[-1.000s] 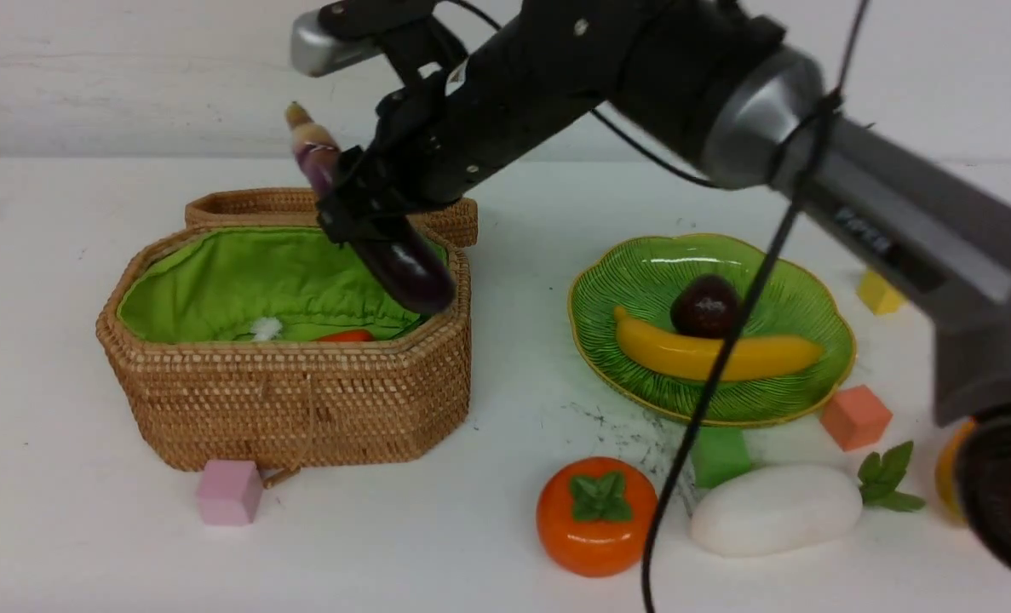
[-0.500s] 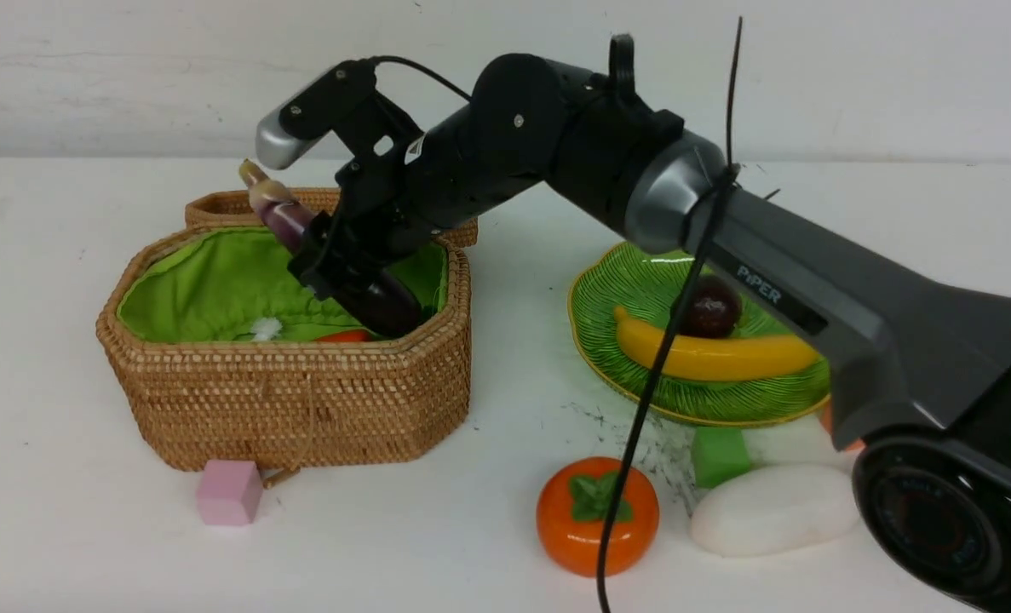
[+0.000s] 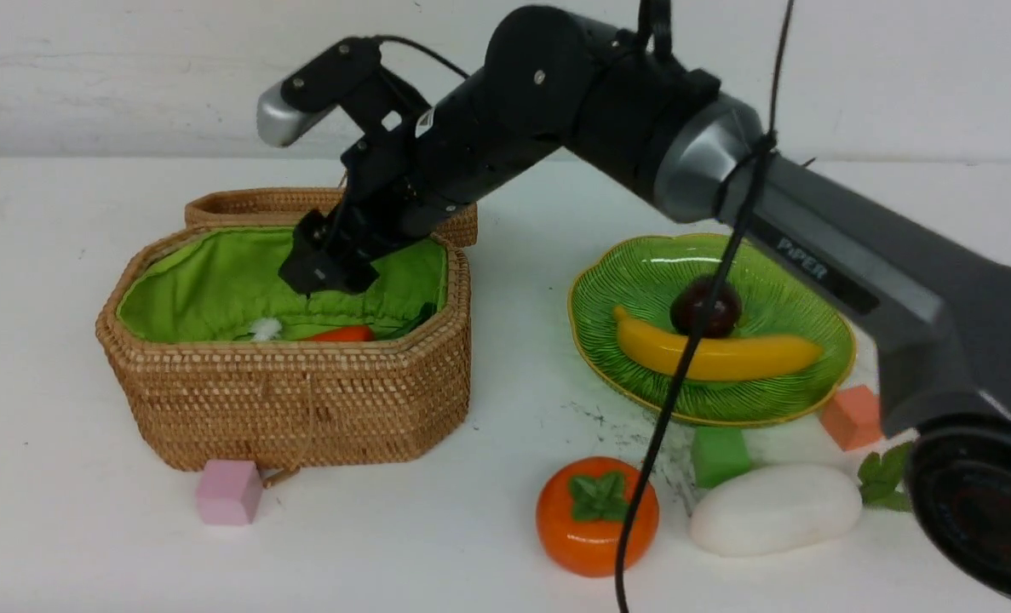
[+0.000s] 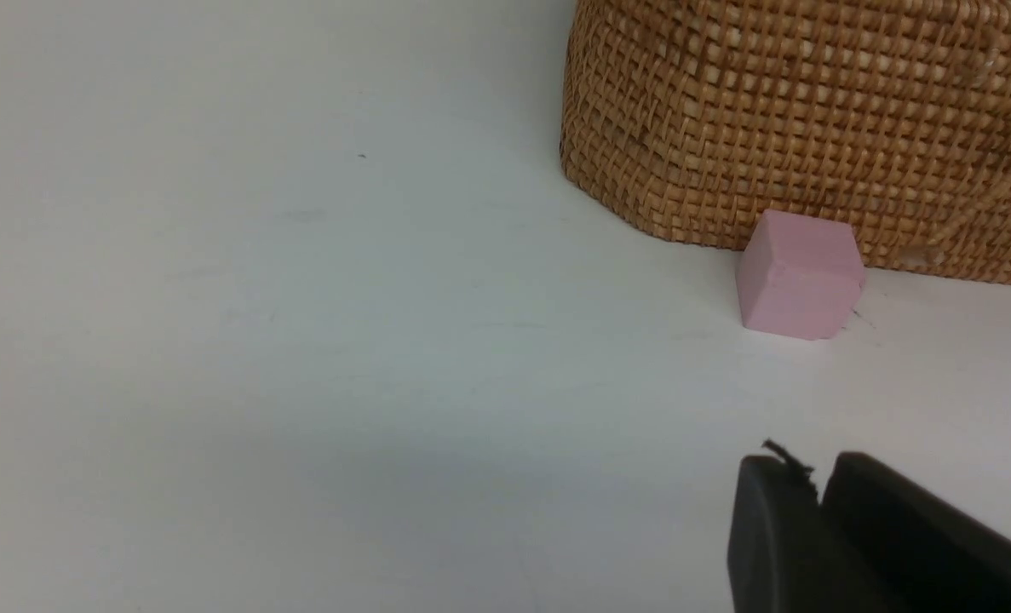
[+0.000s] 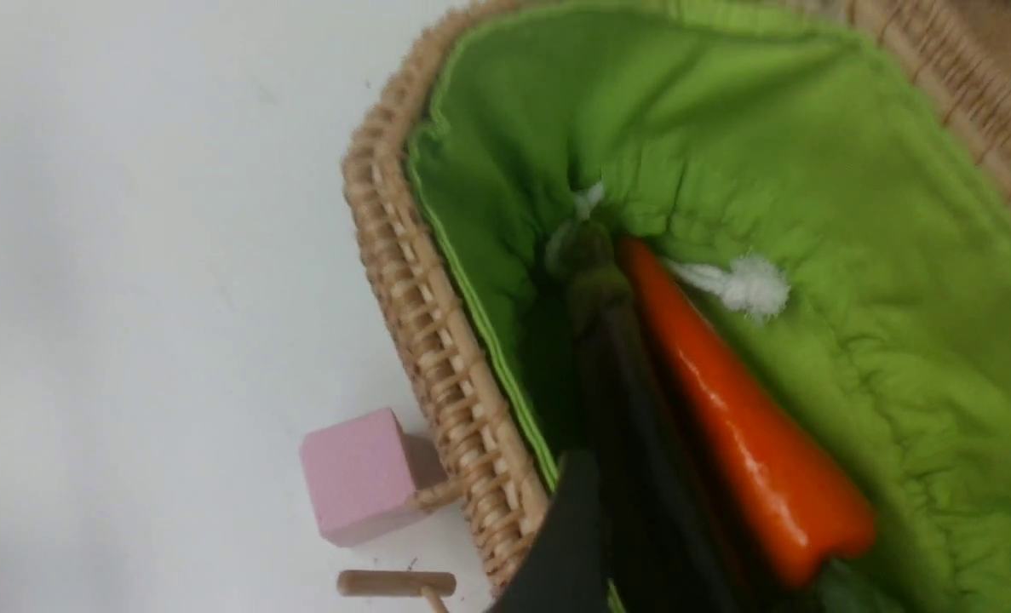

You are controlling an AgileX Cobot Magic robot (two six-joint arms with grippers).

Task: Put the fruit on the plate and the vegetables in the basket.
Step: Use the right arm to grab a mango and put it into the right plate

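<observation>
My right gripper (image 3: 326,268) hangs open over the wicker basket (image 3: 301,400), with nothing between its fingers. Inside, on the green lining, the dark purple eggplant (image 5: 633,409) lies alongside the red-orange pepper (image 5: 726,409), whose tip shows over the rim (image 3: 343,335). On the green plate (image 3: 590,340) lie the banana (image 3: 718,353) and the dark round fruit (image 3: 705,306). The persimmon (image 3: 597,515) and the white radish (image 3: 773,509) lie on the table in front of the plate. My left gripper (image 4: 816,477) is shut and empty, low over the table near the basket's outer wall (image 4: 812,119).
A pink cube (image 3: 228,491) sits against the basket's front left corner. A green cube (image 3: 718,455) and an orange cube (image 3: 850,417) lie by the plate's near edge. The basket's lid (image 3: 249,204) rests behind it. The right arm's cable hangs across the plate.
The right gripper lowered the eggplant into the basket and opened. The eggplant now lies inside, and the gripper has risen slightly, empty.
</observation>
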